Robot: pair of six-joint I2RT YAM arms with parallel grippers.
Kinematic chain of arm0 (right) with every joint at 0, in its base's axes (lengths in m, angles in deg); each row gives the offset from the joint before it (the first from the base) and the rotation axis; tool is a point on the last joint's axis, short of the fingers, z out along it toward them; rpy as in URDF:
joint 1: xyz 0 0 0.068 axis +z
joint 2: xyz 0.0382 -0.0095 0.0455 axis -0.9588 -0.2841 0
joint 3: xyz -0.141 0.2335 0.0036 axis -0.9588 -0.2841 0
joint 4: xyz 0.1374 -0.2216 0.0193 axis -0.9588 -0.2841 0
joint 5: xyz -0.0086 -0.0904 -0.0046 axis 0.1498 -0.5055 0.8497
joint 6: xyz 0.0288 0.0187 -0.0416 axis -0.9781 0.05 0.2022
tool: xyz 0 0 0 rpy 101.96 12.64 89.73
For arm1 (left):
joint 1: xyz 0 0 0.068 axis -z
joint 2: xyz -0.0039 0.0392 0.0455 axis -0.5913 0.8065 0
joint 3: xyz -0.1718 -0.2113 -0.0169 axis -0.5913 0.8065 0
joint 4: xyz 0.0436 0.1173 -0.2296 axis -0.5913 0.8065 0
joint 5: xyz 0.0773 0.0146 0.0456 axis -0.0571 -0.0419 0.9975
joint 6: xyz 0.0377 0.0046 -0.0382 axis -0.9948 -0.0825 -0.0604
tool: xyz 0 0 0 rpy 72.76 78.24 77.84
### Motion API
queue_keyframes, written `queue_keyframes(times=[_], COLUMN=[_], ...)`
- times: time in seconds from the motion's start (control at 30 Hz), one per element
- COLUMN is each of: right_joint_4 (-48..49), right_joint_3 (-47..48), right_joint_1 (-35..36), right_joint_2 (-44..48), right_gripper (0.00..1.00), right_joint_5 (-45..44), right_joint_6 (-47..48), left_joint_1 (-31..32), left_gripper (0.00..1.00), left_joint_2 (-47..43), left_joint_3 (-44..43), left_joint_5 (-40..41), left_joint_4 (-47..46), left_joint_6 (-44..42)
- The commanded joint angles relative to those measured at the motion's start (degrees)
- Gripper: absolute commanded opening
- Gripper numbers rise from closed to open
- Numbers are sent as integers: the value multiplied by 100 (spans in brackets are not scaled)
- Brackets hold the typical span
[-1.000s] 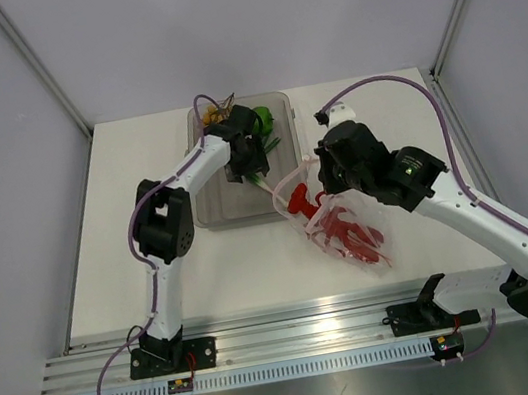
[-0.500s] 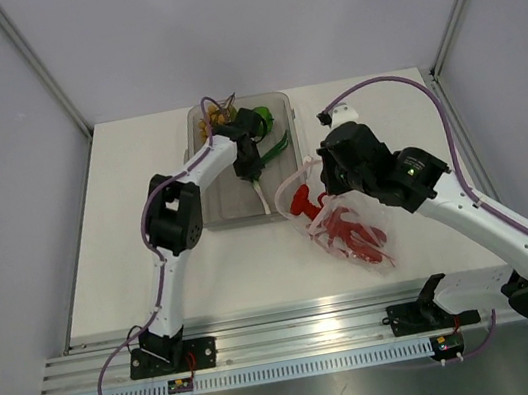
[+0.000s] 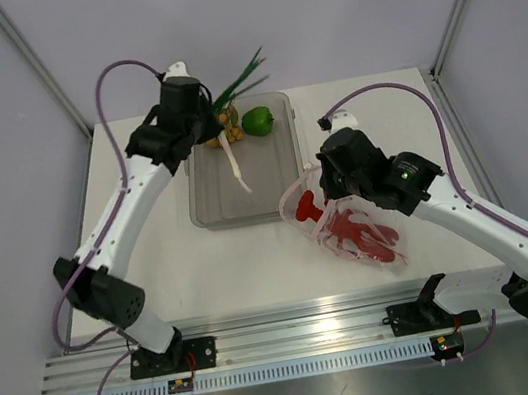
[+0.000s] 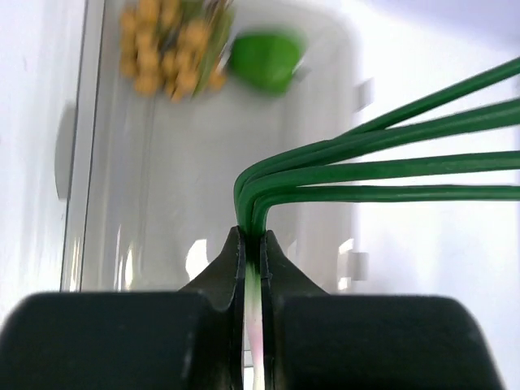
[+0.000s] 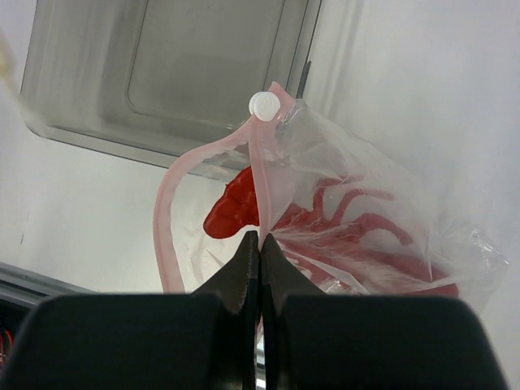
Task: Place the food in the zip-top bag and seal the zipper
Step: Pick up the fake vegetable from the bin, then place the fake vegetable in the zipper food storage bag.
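Over the far end of the tray (image 3: 214,191): left gripper (image 4: 251,241) is raised, jaws pressed together on the pale stem of the thin green stalks (image 4: 382,154).
Right of the tray's near corner: right gripper (image 5: 253,244) has its jaws pressed together, pinching the zipper (image 5: 172,213) and holding the mouth lifted and gaping.
Zip-top bag (image 5: 406,236): hangs from the right gripper over the table, just right of the tray, mouth turned toward it.
Done: red lobster (image 3: 359,234) is inside the bag.
Outstanding: stalks are held but not yet bagged. The green bell pepper (image 3: 256,121) and the cluster of yellow-tan balls (image 4: 158,49) lie at the tray's far end. The zipper is unsealed.
Change from a second ago: left gripper was then low inside the tray, jaws spread over the stalks. It has since clamped, lifted them clear and swung toward the tray's far left corner. Right grip is unchanged, and the bag has shifted only slightly.
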Motion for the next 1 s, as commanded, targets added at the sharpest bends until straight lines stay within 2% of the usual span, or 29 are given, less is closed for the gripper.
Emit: queue_keyframes(times=[0.0, 0.07, 0.13, 0.2, 0.33, 0.53, 0.63, 0.8, 0.97], right_joint_4=[399, 442, 548, 645, 934, 1259, 1409, 1471, 1577], right_joint_3=[10, 19, -34, -78, -113, -43, -52, -16, -210], right_joint_1=[-72, -63, -72, -72, -72, -72, -72, -72, -72], right_joint_2=[-5, -31, -31, -31, -127, -347, -365, -269, -58], right_gripper=[0, 0, 0, 0, 0, 0, 0, 0, 0], right_joint_5=[-24, -111, -138, -200, -113, 266, 389, 530, 582], right_joint_6=[-245, -429, -683, -990, -1352, -1651, -1748, -1888, -1959], left_joint_1=[-21, -21, -13, 66, 549, 1086, 1200, 1244, 1244], left_gripper=[0, 0, 0, 0, 0, 0, 0, 0, 0], left_joint_2=[-766, -1248, -1566, -1917, -2192, -2235, -2341, -2455, -2438], left_joint_3=[388, 730, 1468, 1828, 2418, 2533, 2805, 3543, 3737], left_joint_5=[-154, -514, -899, -963, 9, 819, 978, 620, 110], left_joint_4=[-532, -952, -1392, -1745, -1825, -1825, -2140, -3221, -3933], left_joint_6=[-19, 112, 455, 849, 1509, 2117, 2292, 2337, 2205])
